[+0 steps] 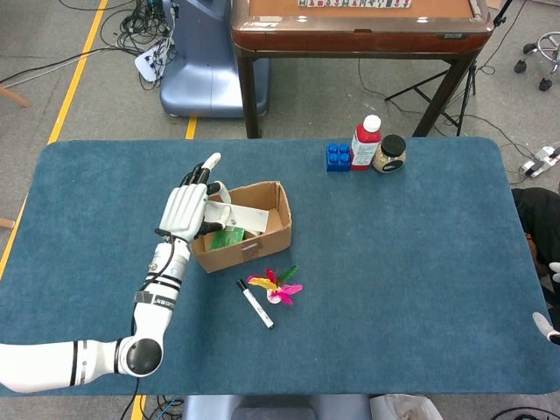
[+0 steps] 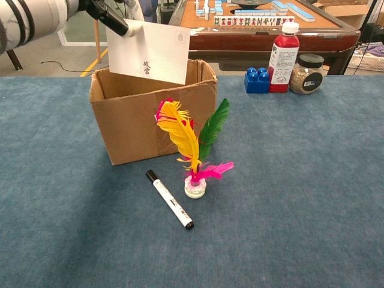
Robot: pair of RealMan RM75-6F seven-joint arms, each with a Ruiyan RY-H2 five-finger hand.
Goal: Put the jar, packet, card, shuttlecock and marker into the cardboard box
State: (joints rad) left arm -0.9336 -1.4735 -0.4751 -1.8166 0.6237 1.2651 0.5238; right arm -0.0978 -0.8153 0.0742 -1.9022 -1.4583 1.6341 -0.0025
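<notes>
My left hand (image 1: pixel 188 210) pinches a white card (image 1: pixel 238 216) by its left end and holds it over the open cardboard box (image 1: pixel 262 241). In the chest view the card (image 2: pixel 157 51) hangs tilted from the hand (image 2: pixel 111 13), its lower edge down at the rim of the box (image 2: pixel 153 114). A green packet (image 1: pixel 229 237) lies inside the box. The black and white marker (image 2: pixel 170 199) lies on the cloth in front of the box, beside the upright feather shuttlecock (image 2: pixel 192 150). Only a white sliver of my right hand (image 1: pixel 546 325) shows at the right edge.
At the back right of the blue table (image 1: pixel 420 262) stand a blue toy brick (image 1: pixel 338 157), a red bottle (image 1: pixel 366 143) and a black-lidded jar (image 1: pixel 389 154). A wooden mahjong table (image 1: pixel 359 26) stands behind.
</notes>
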